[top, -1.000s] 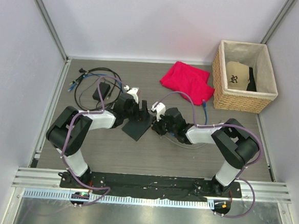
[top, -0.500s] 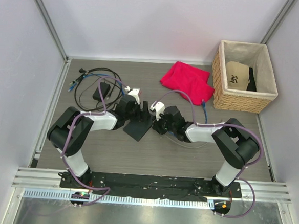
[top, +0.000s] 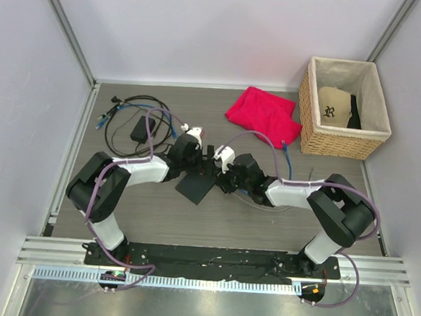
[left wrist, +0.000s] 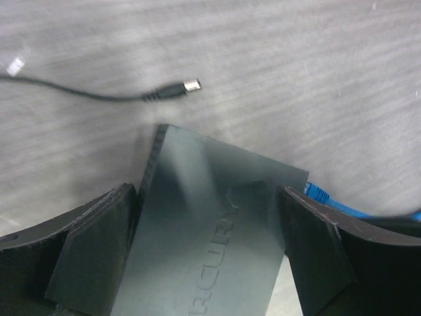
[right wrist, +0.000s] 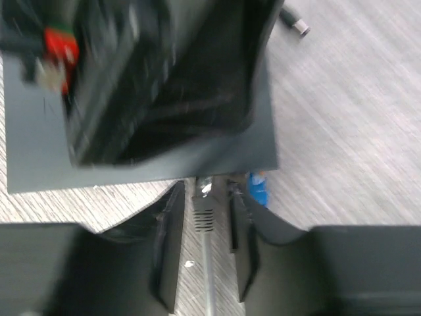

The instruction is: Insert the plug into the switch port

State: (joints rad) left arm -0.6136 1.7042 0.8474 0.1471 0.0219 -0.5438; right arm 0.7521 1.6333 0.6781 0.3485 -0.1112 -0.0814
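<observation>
The right tool (right wrist: 205, 191) sits loose round the small, stiff plug (right wrist: 203, 209), near its back end. The left tool (left wrist: 205, 192) straddles the hard, flat switch (left wrist: 210, 224); its squeeze is unclear.

You see plain white walls (top: 226, 36) on three sides of your workspace, with slim aluminium posts (top: 66, 25) at the two back corners. The tabletop (top: 155, 219) is grey with a wood-grain pattern; the light is even and the shadows are soft. A wicker basket (top: 339, 144) stands in the far right corner, with a red cloth (top: 264, 115) just beside it. An aluminium rail (top: 52, 252) runs along the near edge.
</observation>
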